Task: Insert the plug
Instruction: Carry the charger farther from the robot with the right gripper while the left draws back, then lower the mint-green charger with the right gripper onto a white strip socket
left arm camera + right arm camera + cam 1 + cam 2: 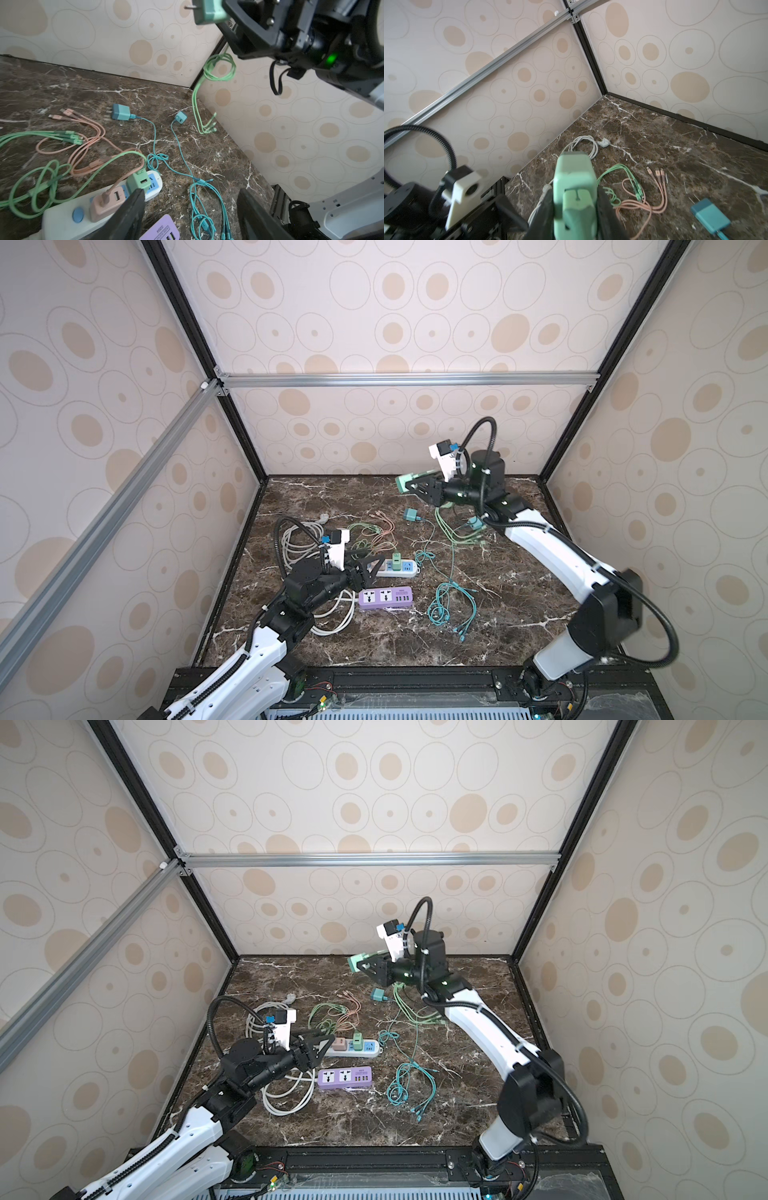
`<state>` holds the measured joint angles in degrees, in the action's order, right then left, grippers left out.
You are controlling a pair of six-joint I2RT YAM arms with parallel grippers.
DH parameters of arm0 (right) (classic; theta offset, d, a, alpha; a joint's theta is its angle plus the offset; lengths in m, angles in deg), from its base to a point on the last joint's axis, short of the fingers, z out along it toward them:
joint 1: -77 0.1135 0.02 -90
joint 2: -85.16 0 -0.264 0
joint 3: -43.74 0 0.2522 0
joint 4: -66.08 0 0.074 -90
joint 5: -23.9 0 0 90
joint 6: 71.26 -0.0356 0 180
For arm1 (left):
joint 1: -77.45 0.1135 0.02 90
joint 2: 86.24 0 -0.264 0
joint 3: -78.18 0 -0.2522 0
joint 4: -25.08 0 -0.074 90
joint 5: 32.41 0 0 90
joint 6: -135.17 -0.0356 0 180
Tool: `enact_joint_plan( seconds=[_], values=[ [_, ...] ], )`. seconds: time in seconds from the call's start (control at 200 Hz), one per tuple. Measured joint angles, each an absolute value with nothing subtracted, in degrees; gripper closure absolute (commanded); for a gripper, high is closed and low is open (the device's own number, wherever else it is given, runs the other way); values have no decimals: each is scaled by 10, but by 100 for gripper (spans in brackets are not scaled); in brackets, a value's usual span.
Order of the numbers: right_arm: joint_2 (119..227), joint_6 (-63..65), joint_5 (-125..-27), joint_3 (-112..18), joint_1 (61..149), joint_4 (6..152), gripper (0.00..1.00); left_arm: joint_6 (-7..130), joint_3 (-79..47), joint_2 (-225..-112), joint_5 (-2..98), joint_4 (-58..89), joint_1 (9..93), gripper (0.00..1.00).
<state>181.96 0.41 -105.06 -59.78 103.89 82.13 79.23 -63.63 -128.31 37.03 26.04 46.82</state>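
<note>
My right gripper (409, 485) is shut on a mint-green plug (575, 187) and holds it in the air near the back wall; both top views show the plug (355, 962) there. Its green cable (218, 68) hangs down to the table. Beside the white power strip (409, 570) my left gripper (376, 566) stands open, well above the table, with nothing between its fingers (128, 214). A green charger (138, 182) and a pink charger (106, 204) sit plugged into that strip. Just in front lies a purple power strip (385, 598).
Two teal chargers (411, 514) (475, 524) lie on the marble table with teal cables (446, 605) trailing forward. Pink and green cable bundles (83, 145) lie behind the white strip. White cord coils (299, 543) sit by the left arm. Patterned walls enclose three sides.
</note>
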Motion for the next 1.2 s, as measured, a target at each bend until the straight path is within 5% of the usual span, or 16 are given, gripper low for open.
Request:
enact_joint_plan(
  seconds=[0.26, 0.685, 1.2],
  values=[
    [2020, 11, -1093, -836, 1060, 940, 100, 794, -649, -1221, 413, 240, 469, 29],
    [2027, 94, -1077, -658, 1055, 1074, 100, 800, -659, -1258, 427, 233, 470, 29],
    [2011, 282, -989, -649, 1019, 1237, 100, 819, -663, -1297, 500, 178, 473, 33]
  ],
)
